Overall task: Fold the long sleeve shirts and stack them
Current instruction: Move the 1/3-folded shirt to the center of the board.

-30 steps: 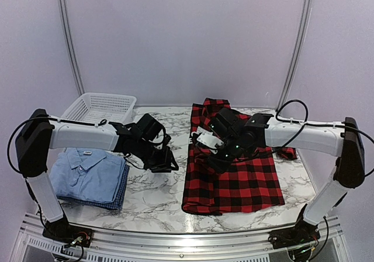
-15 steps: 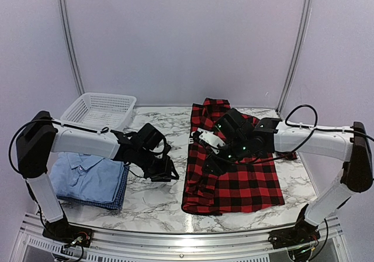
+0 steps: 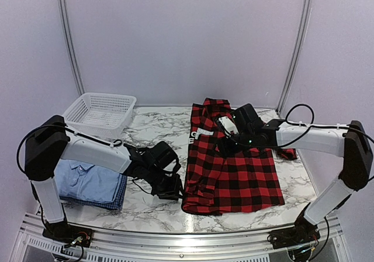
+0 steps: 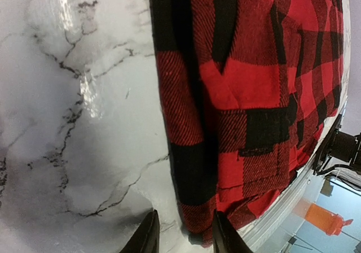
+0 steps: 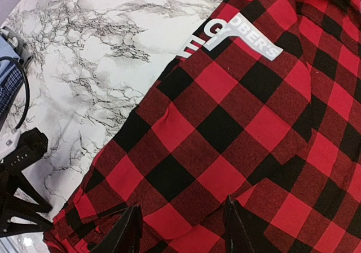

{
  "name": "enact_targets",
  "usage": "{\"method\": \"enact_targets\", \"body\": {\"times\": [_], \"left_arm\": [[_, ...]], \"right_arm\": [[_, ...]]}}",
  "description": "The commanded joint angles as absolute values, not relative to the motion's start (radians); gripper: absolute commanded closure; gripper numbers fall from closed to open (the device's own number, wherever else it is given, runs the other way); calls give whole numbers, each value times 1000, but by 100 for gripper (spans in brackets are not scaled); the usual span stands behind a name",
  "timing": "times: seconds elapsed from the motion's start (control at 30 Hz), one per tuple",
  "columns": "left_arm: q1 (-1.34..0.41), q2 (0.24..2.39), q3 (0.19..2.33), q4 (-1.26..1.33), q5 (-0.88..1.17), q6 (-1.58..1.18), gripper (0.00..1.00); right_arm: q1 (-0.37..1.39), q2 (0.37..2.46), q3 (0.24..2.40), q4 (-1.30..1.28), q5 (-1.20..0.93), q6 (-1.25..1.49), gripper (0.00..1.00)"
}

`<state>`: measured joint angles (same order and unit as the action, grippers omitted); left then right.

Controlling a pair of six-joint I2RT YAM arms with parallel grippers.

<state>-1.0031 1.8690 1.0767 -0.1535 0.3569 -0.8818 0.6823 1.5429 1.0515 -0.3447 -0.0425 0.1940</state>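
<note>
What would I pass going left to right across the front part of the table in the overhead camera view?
light blue collared shirt, folded at the left → left end effector → red-and-black plaid flannel shirt, spread out on the right

Both arms [image 3: 304,134] show white tubular links [image 3: 96,152], bulky black joint housings [image 3: 44,148], thin looping black cables [image 3: 296,104], and tapered black fingers [image 5: 125,231].
</note>
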Motion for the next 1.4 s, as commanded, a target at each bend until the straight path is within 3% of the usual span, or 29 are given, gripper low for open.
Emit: {"method": "enact_targets", "body": {"times": [0.0,0.2,0.33,0.9,1.03,1.13,1.3,1.37], "left_arm": [[-1035,1891,1064,-153,361,-910,68],[-1066,1936,1099,-144,393,-946,74],[-1064,1930,1084,-141,390,-991,100],[-1025,1534,654,-224,383,-1120,100],[-1027,1461,577,-246,384,-1140,100],[-1026,1448,586,-296,368,-1122,100],[-1023,1436,701,-431,259,-1053,84],[-1020,1433,761,-493,207,-1020,76]], "right_arm": [[652,1532,1021,-239,-48,227,55],[598,1528,995,-191,-74,234,55],[568,1530,995,-153,-83,243,55],[510,1799,1260,-72,-95,270,57],[511,1908,1366,-19,-136,289,63],[510,2026,1477,14,-174,303,76],[503,2204,1696,-25,-201,328,98],[486,2246,1731,-28,-209,345,100]]}}
